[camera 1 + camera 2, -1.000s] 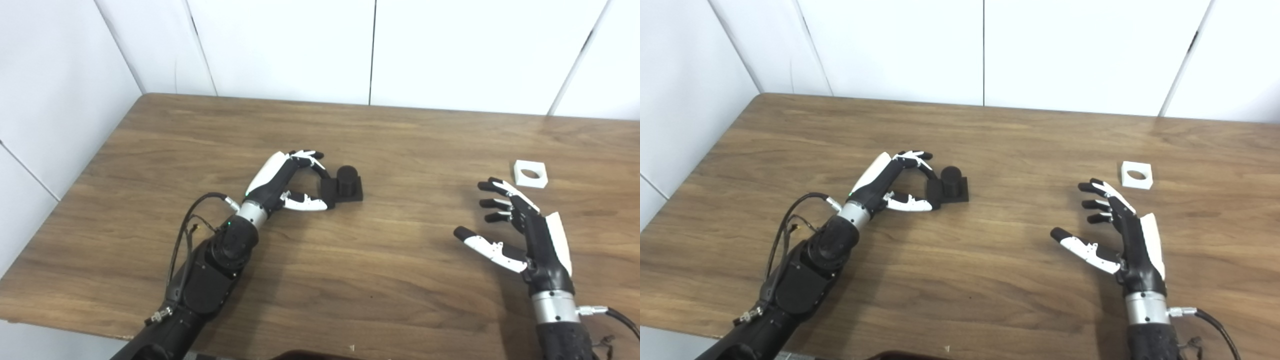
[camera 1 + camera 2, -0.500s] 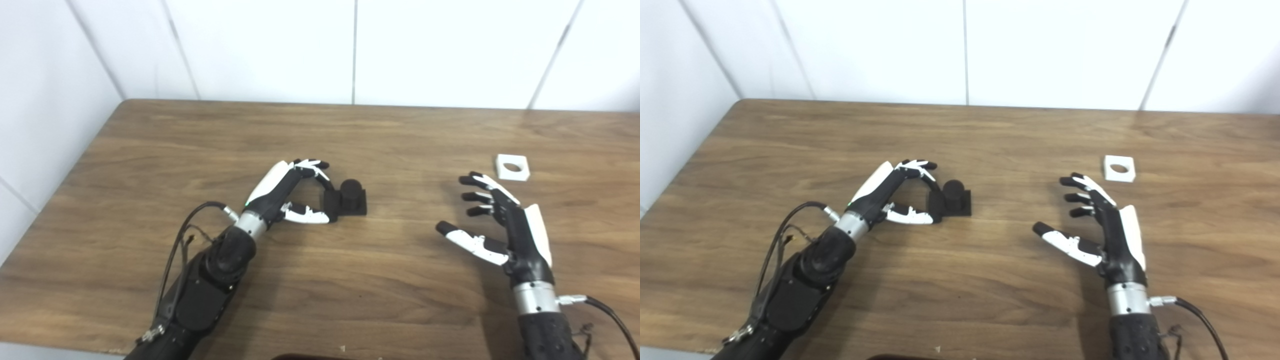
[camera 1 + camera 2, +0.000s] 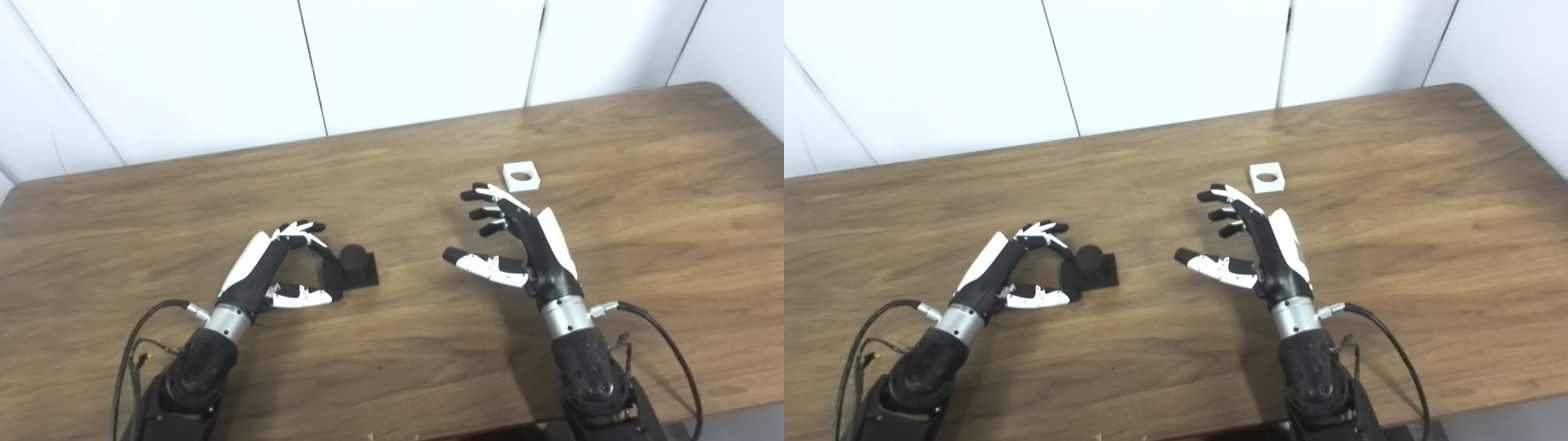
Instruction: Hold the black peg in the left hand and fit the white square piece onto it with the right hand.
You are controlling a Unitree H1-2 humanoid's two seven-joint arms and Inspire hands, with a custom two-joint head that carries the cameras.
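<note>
The black peg (image 3: pixel 353 260), a short cylinder on a square base, rests on the wooden table (image 3: pixel 392 367) left of centre. My left hand (image 3: pixel 269 272) is curled around the base's left end, with fingertips at its far corner and the thumb at its near corner. The white square piece (image 3: pixel 521 176) with a round hole lies flat further back and to the right. My right hand (image 3: pixel 520 248) hovers open over the table's middle, fingers spread. Its fingertips stop a short way in front of and left of the white piece, not touching it.
White wall panels (image 3: pixel 416 55) stand behind the table's far edge. The table's far right corner (image 3: pixel 723 89) and right edge are in view. Cables (image 3: pixel 667 349) loop from both wrists near the front edge.
The camera has swung to the right, so the whole scene sits further left in the picture. The left hand stays at the peg's base. The right hand stays open, a little closer to the white piece.
</note>
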